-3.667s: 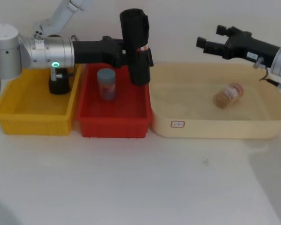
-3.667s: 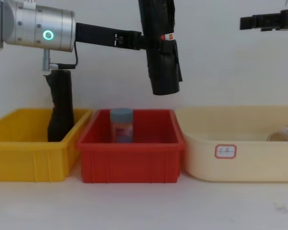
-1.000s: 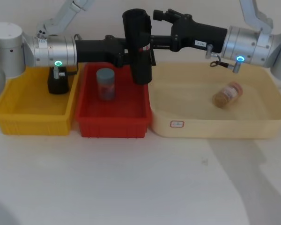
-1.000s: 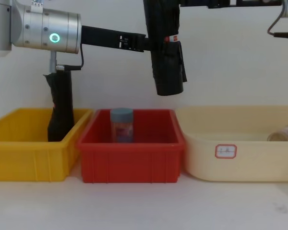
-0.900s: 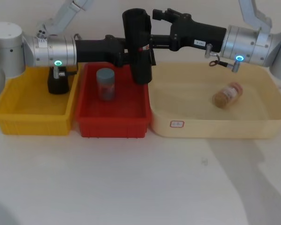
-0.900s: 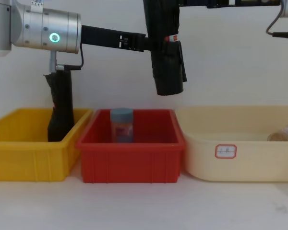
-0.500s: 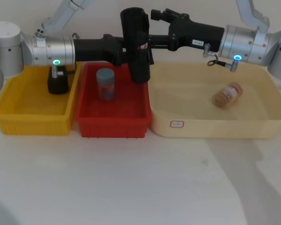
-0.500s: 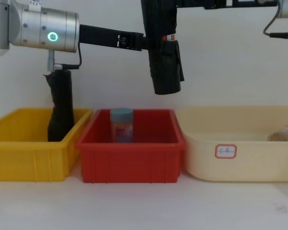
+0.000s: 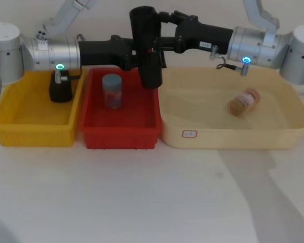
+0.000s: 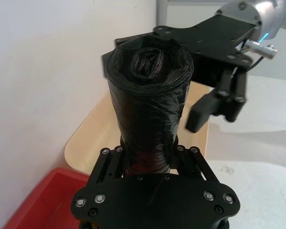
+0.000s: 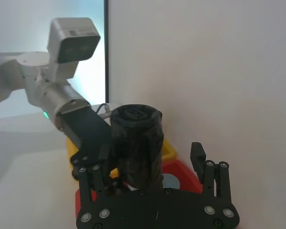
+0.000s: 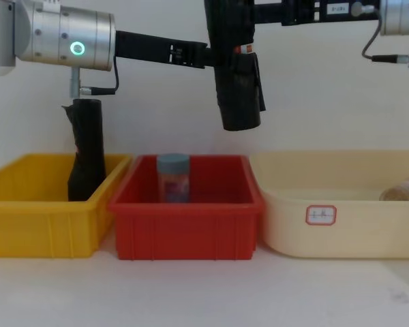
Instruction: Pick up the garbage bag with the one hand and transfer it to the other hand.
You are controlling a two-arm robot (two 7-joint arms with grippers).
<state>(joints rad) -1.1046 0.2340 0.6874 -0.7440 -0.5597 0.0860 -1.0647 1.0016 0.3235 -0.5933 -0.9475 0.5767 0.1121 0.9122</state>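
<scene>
Left gripper (image 9: 142,56) (green ring) is clamping the garbage bag (image 9: 146,48) at mid-height, holding it upright in the air over the far right corner of the red bin (image 9: 120,132).

Right gripper (image 9: 159,30) (blue ring) is reaching in from the right at the bag's upper part. Right wrist view is showing what head view isn't: its fingers (image 11: 199,160) are spread apart, one on each side of the bag (image 11: 136,145), gap on the one side in sight, not gripping yet. Left wrist view is confirming that: one right finger (image 10: 205,110) is standing just beside the roll (image 10: 148,102), apart from it; the other is hidden behind the bag.

Chest view is cutting off the bag's top (image 12: 235,65), but showing its red-and-white label and bottom end well above the bin (image 12: 187,228).

Also sitting around: blue-lidded jar (image 9: 112,91) in the red bin, slimmer black roll (image 12: 86,150) standing in the yellow bin (image 9: 33,132), a brown jar (image 9: 242,103) lying in the cream tub (image 9: 228,137). All on the white tabletop (image 9: 142,197).
</scene>
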